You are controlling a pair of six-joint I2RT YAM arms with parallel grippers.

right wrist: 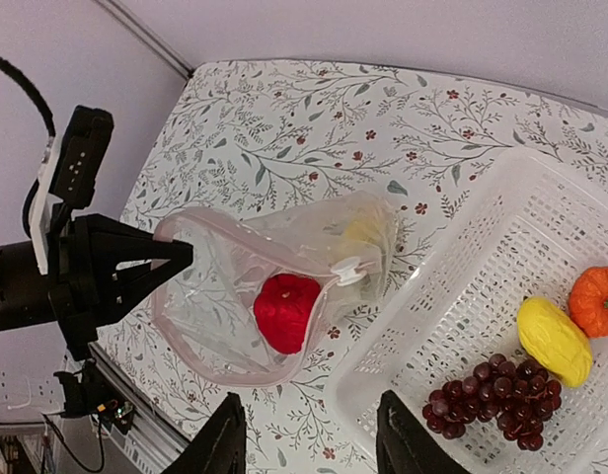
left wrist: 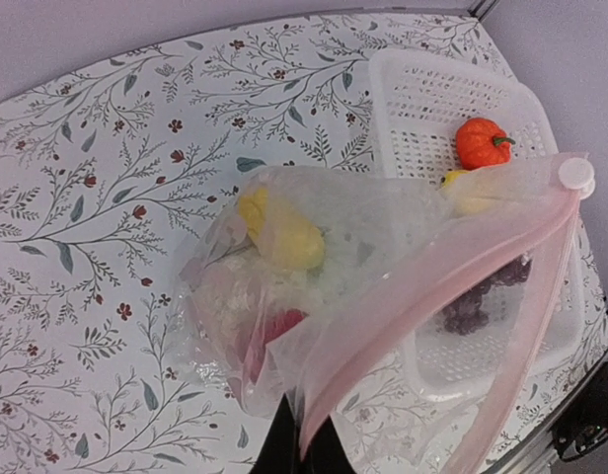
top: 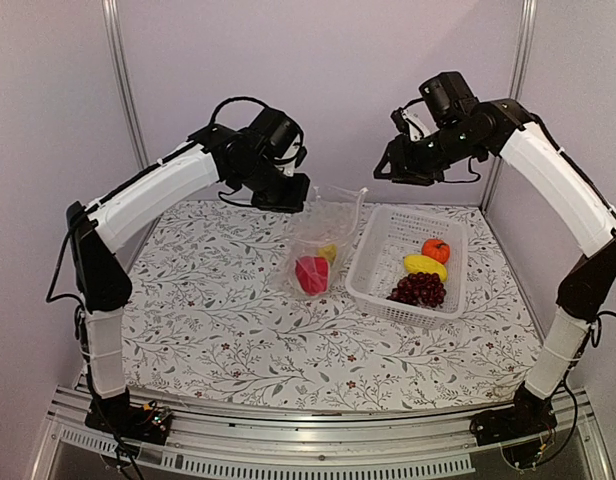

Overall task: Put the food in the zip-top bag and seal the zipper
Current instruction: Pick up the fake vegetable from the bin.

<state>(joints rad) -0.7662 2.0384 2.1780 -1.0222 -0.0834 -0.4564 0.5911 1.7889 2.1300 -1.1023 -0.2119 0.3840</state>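
The zip-top bag (top: 323, 240) hangs over the table with its mouth held up and open. My left gripper (top: 298, 195) is shut on its rim; in the left wrist view the fingertips (left wrist: 302, 449) pinch the pink zipper (left wrist: 462, 275) strip. A red pepper (right wrist: 284, 311) and a yellow piece (left wrist: 284, 235) lie inside the bag. The white slider (right wrist: 348, 269) sits at the far end of the mouth. My right gripper (top: 388, 165) hovers high above the basket, open and empty, fingers (right wrist: 220, 444) spread.
A white perforated basket (top: 393, 235) stands right of the bag, holding an orange round fruit (top: 435, 250), a yellow piece (top: 424, 265) and a purple grape bunch (top: 418, 290). Walls close off the back and both sides.
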